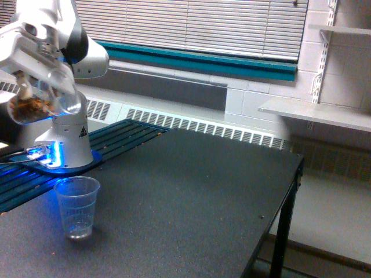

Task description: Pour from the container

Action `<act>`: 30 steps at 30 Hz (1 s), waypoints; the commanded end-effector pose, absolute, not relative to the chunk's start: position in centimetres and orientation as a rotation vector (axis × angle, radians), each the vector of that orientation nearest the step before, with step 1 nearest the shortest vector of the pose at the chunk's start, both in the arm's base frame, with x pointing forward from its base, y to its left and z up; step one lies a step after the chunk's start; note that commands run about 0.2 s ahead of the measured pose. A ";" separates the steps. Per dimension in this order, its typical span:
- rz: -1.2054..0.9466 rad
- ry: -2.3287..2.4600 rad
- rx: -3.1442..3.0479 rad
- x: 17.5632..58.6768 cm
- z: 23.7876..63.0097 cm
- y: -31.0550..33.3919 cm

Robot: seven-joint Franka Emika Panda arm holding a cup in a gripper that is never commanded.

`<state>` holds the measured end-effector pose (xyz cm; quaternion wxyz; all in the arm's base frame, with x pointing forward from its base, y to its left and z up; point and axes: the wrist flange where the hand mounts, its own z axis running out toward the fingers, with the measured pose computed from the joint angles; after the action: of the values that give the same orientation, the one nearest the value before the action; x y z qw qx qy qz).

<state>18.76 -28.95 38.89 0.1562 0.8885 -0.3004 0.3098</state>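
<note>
The container (40, 98), a clear wide-mouthed plastic vessel with brown granular pieces inside, hangs tilted in the air at the exterior view's far left, above the dark worktop (191, 191). The white pincer (36, 81) is clamped on it. Below and slightly right, a smaller clear tapered plastic cup (77, 207) stands upright near the worktop's left edge.
</note>
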 end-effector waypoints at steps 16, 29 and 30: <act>0.774 -0.736 2.592 18.8 35.8 -27.5; 0.720 -0.701 2.587 18.9 34.5 -27.9; 0.715 -0.699 2.585 18.8 34.4 -28.0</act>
<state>19.09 -28.38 35.36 0.1920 0.9210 -0.2245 0.2538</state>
